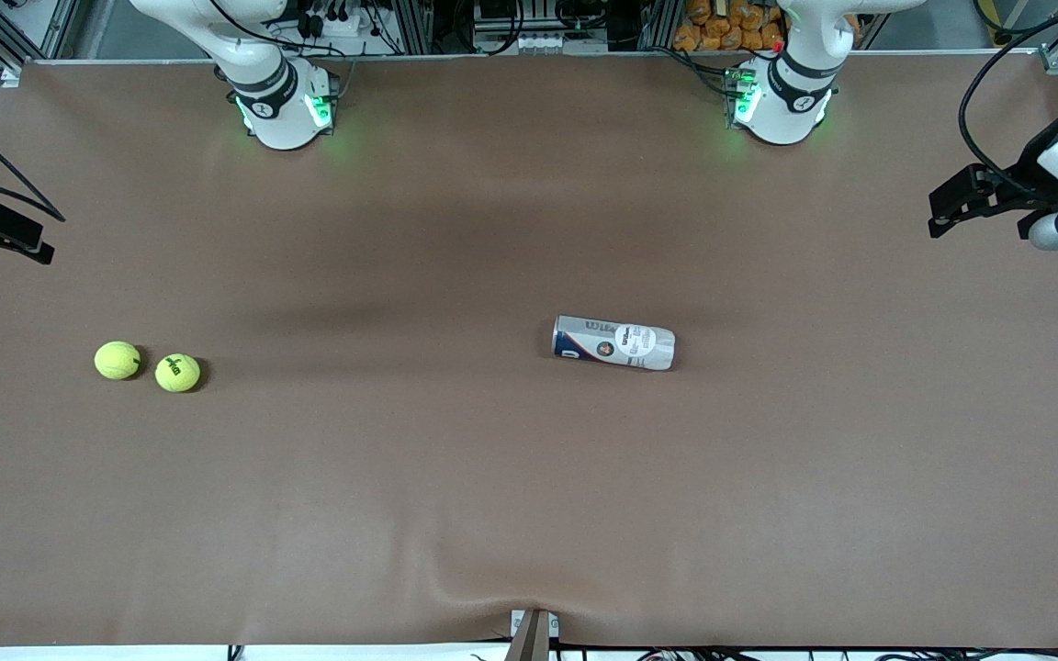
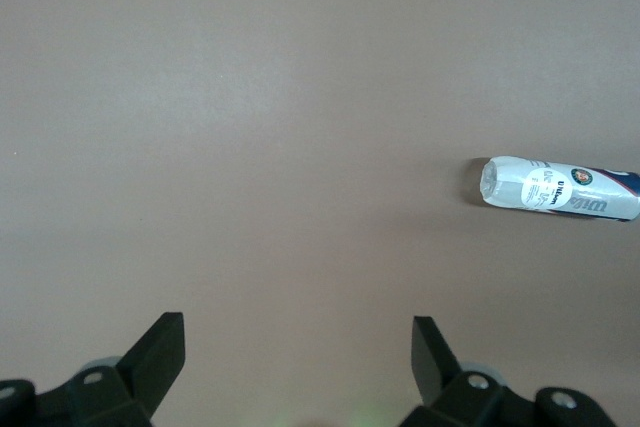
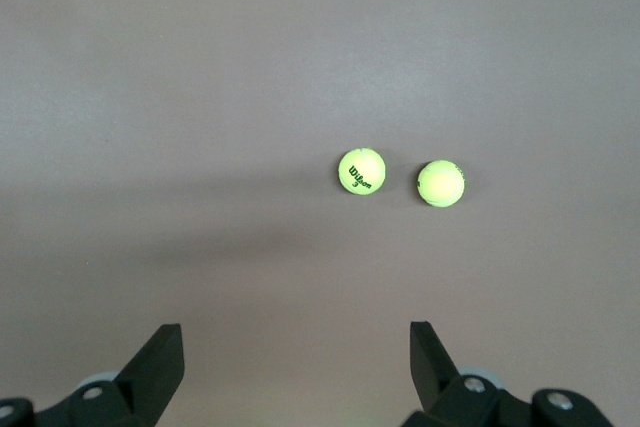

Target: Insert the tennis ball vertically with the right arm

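Tennis balls untouched; we judge the first step, the reach, not yet begun. Right tool (image 3: 290,362) hangs released, fingers spread, over bare desk (image 1: 455,477), empty. Left tool (image 2: 298,357) likewise released, waiting. Two balls lie side by side toward the right arm's end: the printed ball (image 1: 177,373) and the plain ball (image 1: 118,360), just apart. Ball can (image 1: 613,342) lies on its side mid-desk, well apart from them. Next move, we judge: stand the can upright, then bring the right tool down over one ball.
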Available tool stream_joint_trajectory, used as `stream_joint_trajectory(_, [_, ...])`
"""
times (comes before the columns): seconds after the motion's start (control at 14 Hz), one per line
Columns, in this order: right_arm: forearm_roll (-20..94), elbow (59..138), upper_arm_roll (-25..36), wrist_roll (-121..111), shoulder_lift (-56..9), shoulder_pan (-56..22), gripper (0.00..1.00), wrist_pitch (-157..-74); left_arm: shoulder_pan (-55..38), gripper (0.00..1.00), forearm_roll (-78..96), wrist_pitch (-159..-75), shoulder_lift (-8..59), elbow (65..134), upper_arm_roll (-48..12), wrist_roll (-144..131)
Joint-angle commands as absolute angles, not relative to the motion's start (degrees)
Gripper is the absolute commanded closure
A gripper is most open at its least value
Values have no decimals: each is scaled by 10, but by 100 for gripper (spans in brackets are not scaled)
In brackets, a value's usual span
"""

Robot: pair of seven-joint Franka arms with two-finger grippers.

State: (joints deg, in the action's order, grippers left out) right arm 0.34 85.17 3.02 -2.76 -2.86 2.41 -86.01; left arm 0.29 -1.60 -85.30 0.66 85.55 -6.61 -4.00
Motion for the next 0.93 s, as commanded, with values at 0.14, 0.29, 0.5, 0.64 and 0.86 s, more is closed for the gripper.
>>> stream_joint_trajectory(0.14, [5,846,26,-22,-29,32,0,-852,7,0,-11,-843,5,846,-67,-41])
stream_joint_trajectory(0.29, [6,846,26,-22,-30,33,0,-853,7,0,-11,-843,4,846,-67,-40])
stream_joint_trajectory(0.5, [6,846,26,-23,-30,36,0,-852,6,0,-11,-843,4,846,-67,-40])
stream_joint_trajectory(0.64, [7,846,26,-23,-30,37,0,-852,6,0,-11,-843,4,846,-67,-37])
stream_joint_trajectory(0.86, [7,846,26,-23,-30,37,0,-848,7,0,-11,-843,4,846,-67,-35])
